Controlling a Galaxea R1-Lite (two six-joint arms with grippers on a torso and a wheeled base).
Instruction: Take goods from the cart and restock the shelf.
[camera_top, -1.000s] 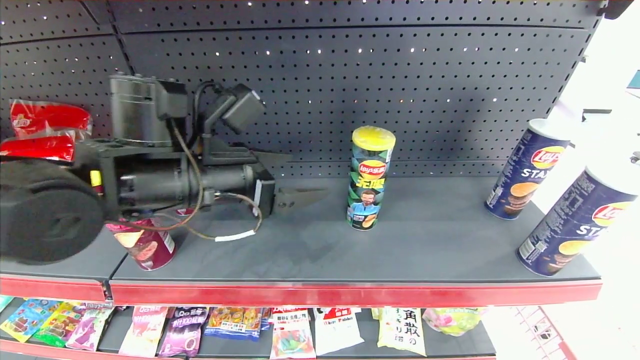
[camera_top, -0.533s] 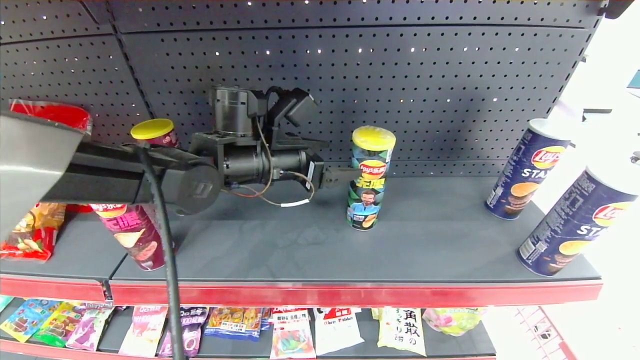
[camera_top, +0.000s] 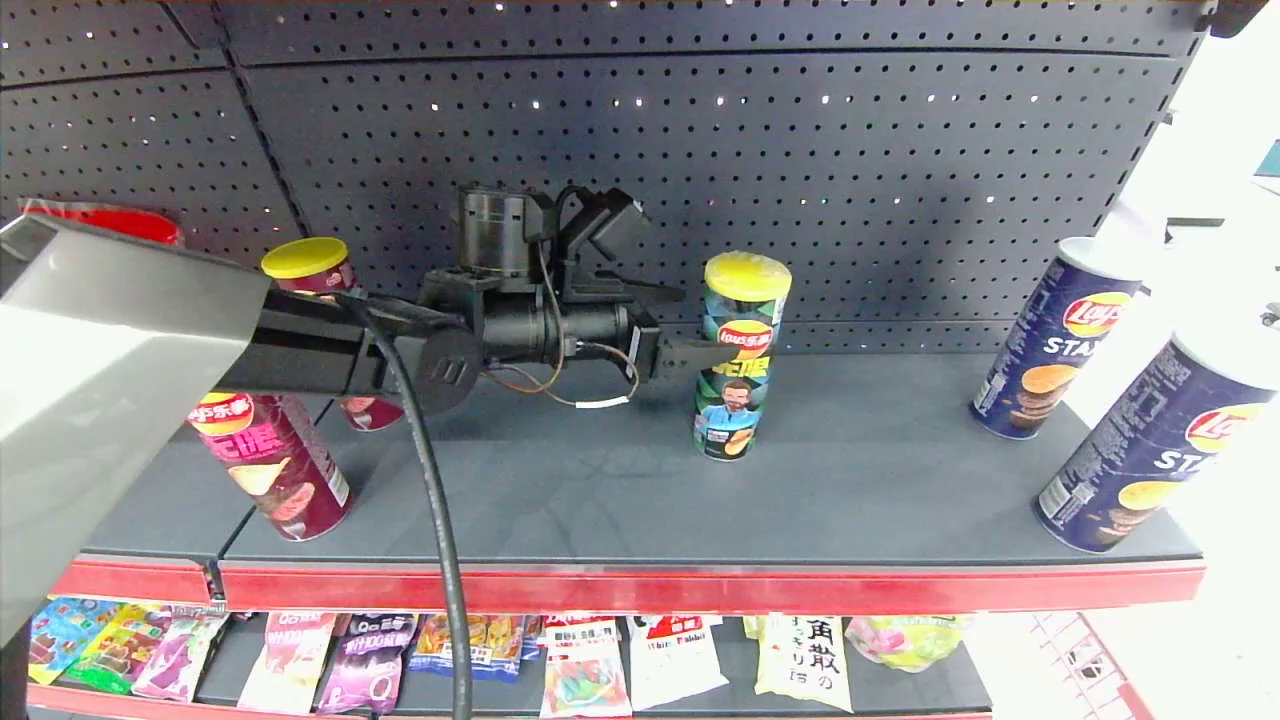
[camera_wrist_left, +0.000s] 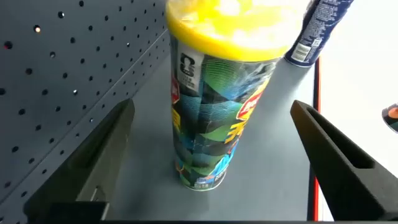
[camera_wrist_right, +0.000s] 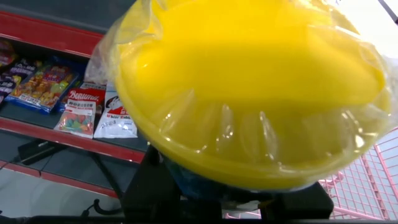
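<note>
Left hand (camera_top: 705, 352) is stretched out over the top shelf (camera_top: 850, 480), level with the middle of the green can (camera_top: 738, 360). It is spread wide: both fingers (camera_wrist_left: 109, 146) flank the can, with a gap on each side and no contact visible. The green can stands upright mid-shelf, with its yellow lid on, about midway between the pegboard (camera_top: 800, 170) and the front edge.

Right hand (camera_wrist_right: 227, 196) is clamped on a yellow-lidded can (camera_wrist_right: 249, 81). Its film-wrapped lid sits right in front of my wrist camera, and I can see only a little of the body under it. This can is off the shelf, in the air in front of the lower shelf of snack bags (camera_wrist_right: 74, 93).

Other stock on the top shelf:
- A maroon can (camera_top: 275, 465) stands near the front edge on the left, below my left arm.
- A second maroon can (camera_top: 310, 265) with a yellow lid stands farther back, partly hidden by the arm.
- Two blue cans stand at the right end, one toward the back (camera_top: 1050, 340) and one at the front corner (camera_top: 1150, 450). Both are well apart from the green can.
- A red bag (camera_top: 140, 222) is at the far left against the pegboard.

The red lip (camera_top: 700, 588) runs along the shelf front.
</note>
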